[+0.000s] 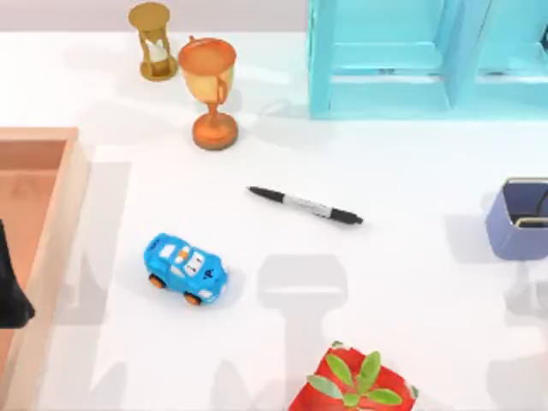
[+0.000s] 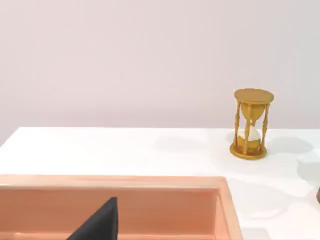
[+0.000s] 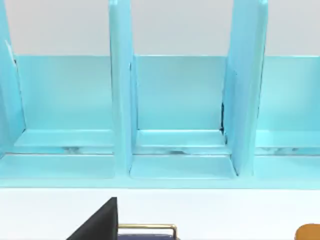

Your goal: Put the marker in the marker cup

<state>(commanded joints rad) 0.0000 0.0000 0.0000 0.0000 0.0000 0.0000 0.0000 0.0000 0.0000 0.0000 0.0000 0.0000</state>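
The marker [image 1: 305,205] lies flat near the middle of the white table, its pointed tip toward the upper left. The marker cup [image 1: 518,221], a periwinkle box with a pale rim, stands at the table's right edge, well apart from the marker; its rim [image 3: 147,228] also peeks into the right wrist view. A dark part of my left gripper [image 1: 13,287] sits over the peach tray at the far left, also seen in the left wrist view [image 2: 100,222]. A dark part of my right gripper [image 3: 100,222] hangs near the cup, facing the cyan rack.
A blue toy car [image 1: 186,270] sits left of the marker. An orange trophy goblet [image 1: 210,90] and a gold hourglass [image 1: 154,41] stand at the back left. A cyan rack [image 1: 428,56] fills the back right, a peach tray [image 1: 51,223] the left edge, a red-potted plant [image 1: 355,385] the front.
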